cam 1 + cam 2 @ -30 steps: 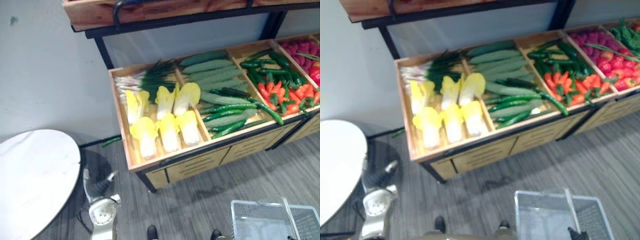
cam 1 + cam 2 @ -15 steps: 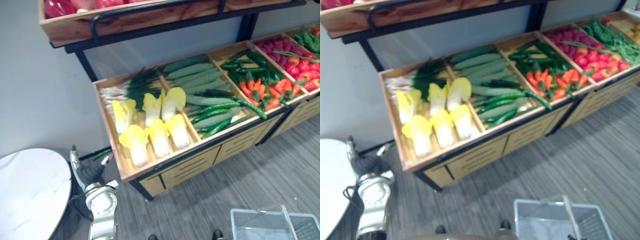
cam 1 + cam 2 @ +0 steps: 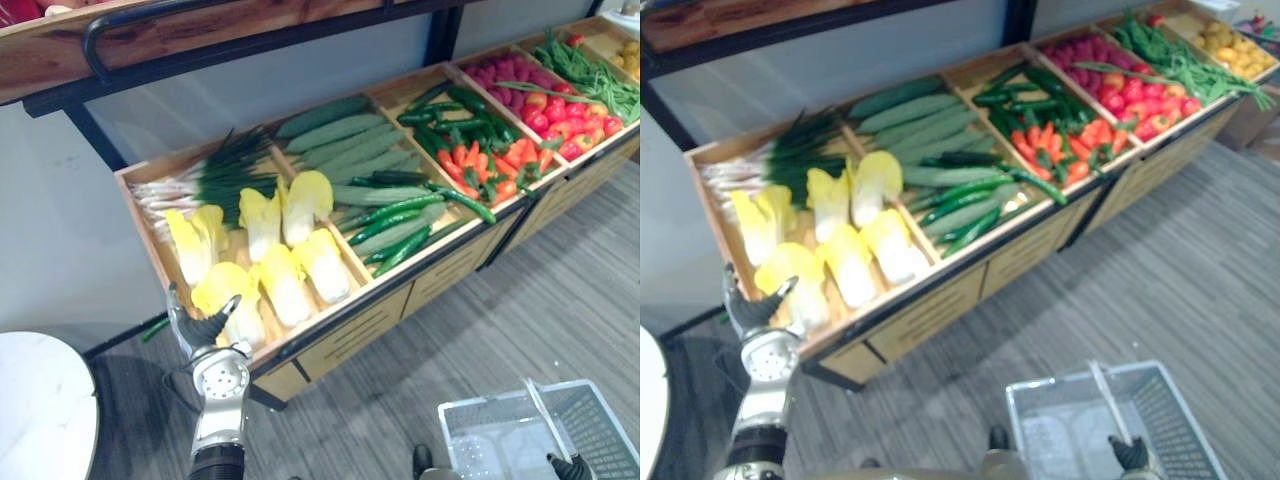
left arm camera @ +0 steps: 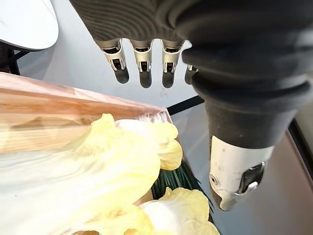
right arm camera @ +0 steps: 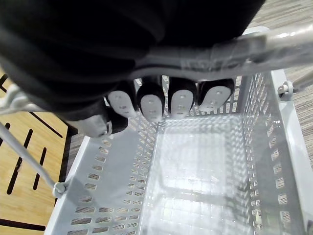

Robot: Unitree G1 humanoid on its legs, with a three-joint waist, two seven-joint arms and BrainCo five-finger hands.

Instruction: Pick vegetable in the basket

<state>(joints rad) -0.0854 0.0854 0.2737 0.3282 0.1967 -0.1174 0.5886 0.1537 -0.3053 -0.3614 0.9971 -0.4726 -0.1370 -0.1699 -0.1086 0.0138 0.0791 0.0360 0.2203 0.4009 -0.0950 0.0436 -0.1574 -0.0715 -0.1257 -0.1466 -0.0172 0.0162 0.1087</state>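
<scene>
Left robot hand (image 3: 203,328), wide, should close low round the cabbage (image 3: 224,291) at one o'clock; right robot hand (image 5: 151,105) grips basket (image 5: 93,191) handle.

Downward head stereo (close wrist views)

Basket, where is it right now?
The grey basket is at the lower right of the left eye view, in front of the vegetable stand, its handle gripped by the right hand.
</scene>
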